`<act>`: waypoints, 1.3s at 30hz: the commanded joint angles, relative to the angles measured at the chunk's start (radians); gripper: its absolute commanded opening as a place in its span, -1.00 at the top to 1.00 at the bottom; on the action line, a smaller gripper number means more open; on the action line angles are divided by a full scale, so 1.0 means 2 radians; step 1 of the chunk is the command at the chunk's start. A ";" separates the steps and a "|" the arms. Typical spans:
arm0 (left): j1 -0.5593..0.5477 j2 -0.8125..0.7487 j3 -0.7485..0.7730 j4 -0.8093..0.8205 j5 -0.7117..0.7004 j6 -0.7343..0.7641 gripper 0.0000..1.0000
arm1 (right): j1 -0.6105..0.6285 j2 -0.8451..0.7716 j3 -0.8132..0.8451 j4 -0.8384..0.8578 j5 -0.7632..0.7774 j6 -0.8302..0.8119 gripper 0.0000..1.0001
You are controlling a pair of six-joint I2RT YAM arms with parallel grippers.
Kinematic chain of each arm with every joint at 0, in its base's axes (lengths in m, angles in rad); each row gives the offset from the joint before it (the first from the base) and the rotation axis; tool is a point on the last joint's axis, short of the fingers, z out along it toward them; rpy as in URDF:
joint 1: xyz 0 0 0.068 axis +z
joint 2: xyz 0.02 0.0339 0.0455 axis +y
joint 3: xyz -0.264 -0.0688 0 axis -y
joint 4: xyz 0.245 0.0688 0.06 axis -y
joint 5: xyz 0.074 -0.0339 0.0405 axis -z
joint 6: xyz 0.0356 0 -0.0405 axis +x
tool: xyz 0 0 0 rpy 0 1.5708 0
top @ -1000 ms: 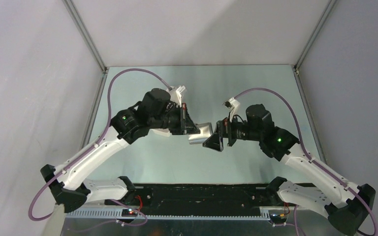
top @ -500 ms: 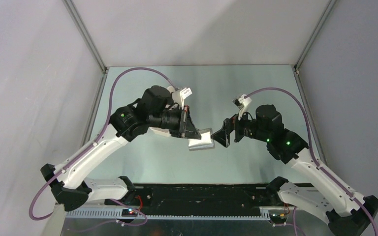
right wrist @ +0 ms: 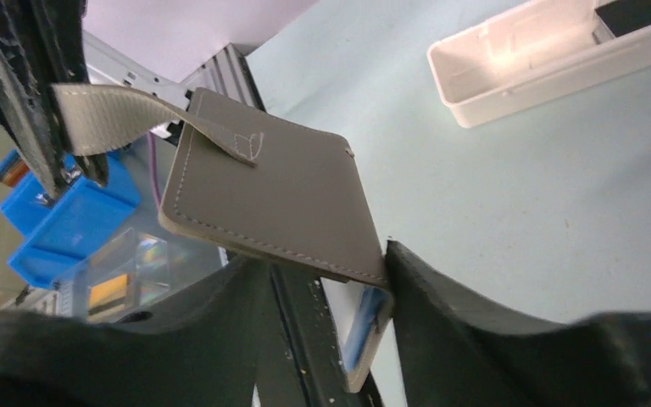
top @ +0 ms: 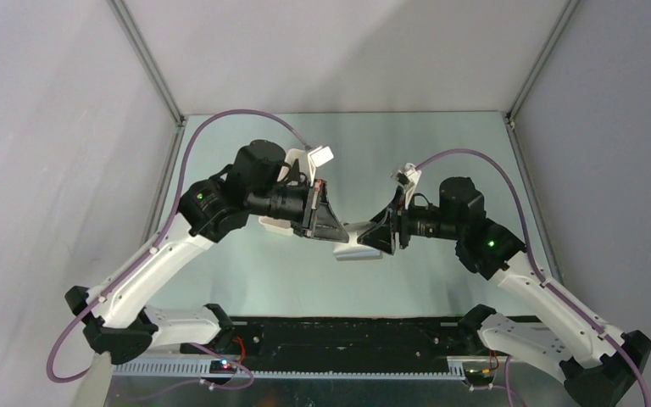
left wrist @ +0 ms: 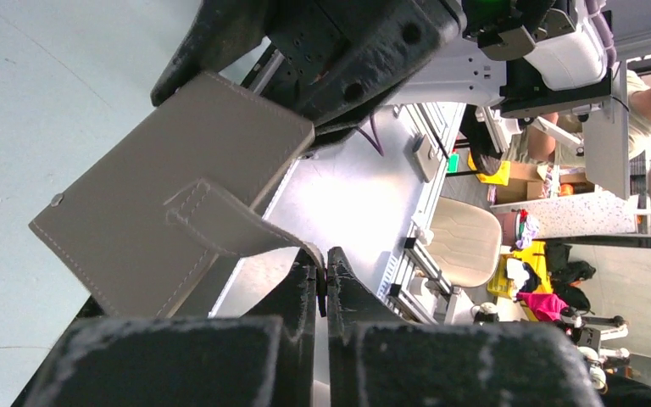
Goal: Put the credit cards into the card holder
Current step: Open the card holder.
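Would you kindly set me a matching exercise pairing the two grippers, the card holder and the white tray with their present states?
1 left gripper
2 right gripper
3 card holder
4 white tray

A resting on the table
B pinching the closing tab
C held in the air
D closing on the card holder's edge

Pairs: 1-B, 2-D, 3-C, 4-A

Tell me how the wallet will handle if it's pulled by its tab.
The tab is probably floppy: it curves where the left gripper pinches it. The wallet body looks stiffer: flat and uncreased, out from the tab. Likely light, since a grip on the tab seems to hold it.
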 commanded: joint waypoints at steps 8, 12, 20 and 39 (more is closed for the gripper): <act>0.007 -0.017 0.003 0.008 -0.030 0.023 0.32 | -0.012 0.010 0.016 0.057 -0.016 0.077 1.00; 0.041 -0.051 -0.027 0.009 -0.102 0.024 -0.38 | -0.039 0.012 0.014 0.058 -0.036 0.124 1.00; 0.085 -0.115 -0.097 0.017 -0.133 0.055 -0.97 | -0.089 0.013 0.012 0.071 -0.094 0.233 1.00; 0.083 -0.078 -0.175 0.280 0.001 0.005 -0.75 | -0.102 0.007 0.012 0.117 -0.145 0.340 1.00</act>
